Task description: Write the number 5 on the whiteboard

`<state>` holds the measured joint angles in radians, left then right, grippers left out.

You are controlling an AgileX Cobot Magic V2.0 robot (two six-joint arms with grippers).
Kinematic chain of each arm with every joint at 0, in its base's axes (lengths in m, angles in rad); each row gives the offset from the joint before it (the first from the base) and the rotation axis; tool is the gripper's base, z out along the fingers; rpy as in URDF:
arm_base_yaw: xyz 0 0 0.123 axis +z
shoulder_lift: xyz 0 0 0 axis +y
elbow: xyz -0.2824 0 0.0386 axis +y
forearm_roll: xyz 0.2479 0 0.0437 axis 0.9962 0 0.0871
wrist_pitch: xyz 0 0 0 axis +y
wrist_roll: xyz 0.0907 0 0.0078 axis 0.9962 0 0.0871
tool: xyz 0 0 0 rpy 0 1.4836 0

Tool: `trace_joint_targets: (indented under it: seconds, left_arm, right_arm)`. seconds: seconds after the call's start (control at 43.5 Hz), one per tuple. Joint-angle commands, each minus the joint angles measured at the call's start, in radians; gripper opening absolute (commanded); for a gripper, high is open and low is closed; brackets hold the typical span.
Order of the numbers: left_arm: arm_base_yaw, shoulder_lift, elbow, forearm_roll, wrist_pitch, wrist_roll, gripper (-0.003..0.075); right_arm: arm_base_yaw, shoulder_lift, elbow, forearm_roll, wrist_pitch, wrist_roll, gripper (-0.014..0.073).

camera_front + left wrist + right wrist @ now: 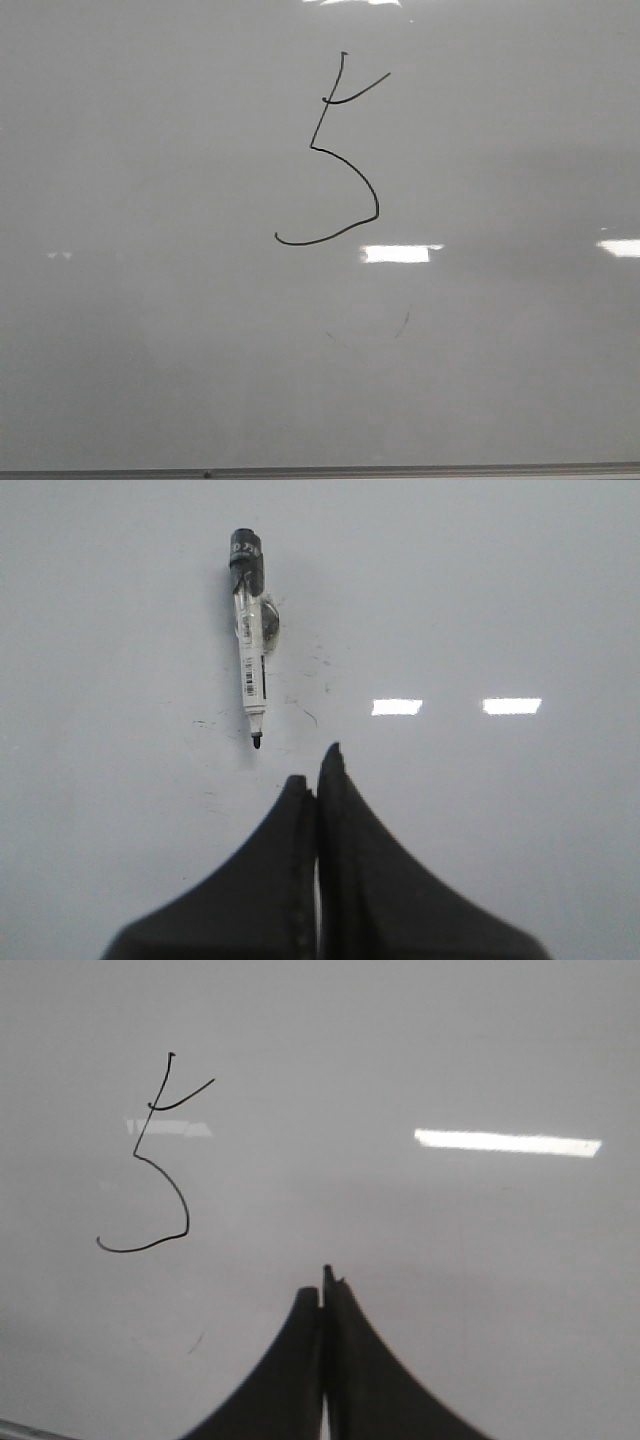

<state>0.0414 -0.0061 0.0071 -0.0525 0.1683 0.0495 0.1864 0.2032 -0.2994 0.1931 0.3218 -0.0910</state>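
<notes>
A thin black number 5 (345, 170) is drawn on the whiteboard (150, 330), upper middle in the front view; the right wrist view shows the same number 5 (160, 1170) on the whiteboard (450, 1290). No gripper appears in the front view. My right gripper (324, 1285) is shut with nothing in it and hangs apart from the figure. My left gripper (312, 770) is also shut and empty over the whiteboard (500, 600). A marker pen (250, 650) with a clear barrel and dark cap lies on the board beyond the left fingertips, its uncapped tip toward them.
A thin metal edge strip (320, 470) runs along the board's near side. Faint dark scuff marks (402, 322) sit below the figure. Bright rectangular light reflections (395, 254) lie on the glossy surface. Small scuffs (310, 715) surround the marker.
</notes>
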Motion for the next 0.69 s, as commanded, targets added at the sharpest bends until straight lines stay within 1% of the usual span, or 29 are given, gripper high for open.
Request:
trace_joint_targets:
  seconds: [0.0,0.069,0.161,0.414,0.46,0.552,0.667]
  left_arm:
    - [-0.007,-0.015,0.005,-0.010,-0.092,-0.001,-0.0020]
    - [-0.007,-0.015,0.005,-0.010,-0.092,-0.001,-0.0020]
    - [-0.007,-0.015,0.005,-0.010,-0.092,-0.001,-0.0020]
    - [-0.007,-0.015,0.005,-0.010,-0.092,-0.001,-0.0020]
    - [-0.007,-0.015,0.005,-0.010,-0.092,-0.001,-0.0020]
    - [-0.007,-0.015,0.005,-0.010,-0.092,-0.001,-0.0020]
    - [-0.007,-0.015,0.005,-0.010,-0.092,-0.001,-0.0020]
  right_arm:
    - [-0.029,0.009,0.011,-0.075,-0.160,-0.008,-0.0068]
    - [-0.058,0.005,0.064,-0.107,-0.219,-0.008,-0.0068]
    - [-0.094,-0.020,0.138,-0.115,-0.255,-0.008,-0.0068]
    - [-0.158,-0.167,0.314,-0.114,-0.252,-0.003,-0.0068]
    - [-0.162,-0.189,0.311,-0.114,-0.207,0.007,-0.0068]
    - [-0.162,-0.232,0.311,-0.109,-0.170,0.011,-0.0068]
    - [-0.162,-0.233,0.311,-0.101,-0.140,0.011,-0.0068]
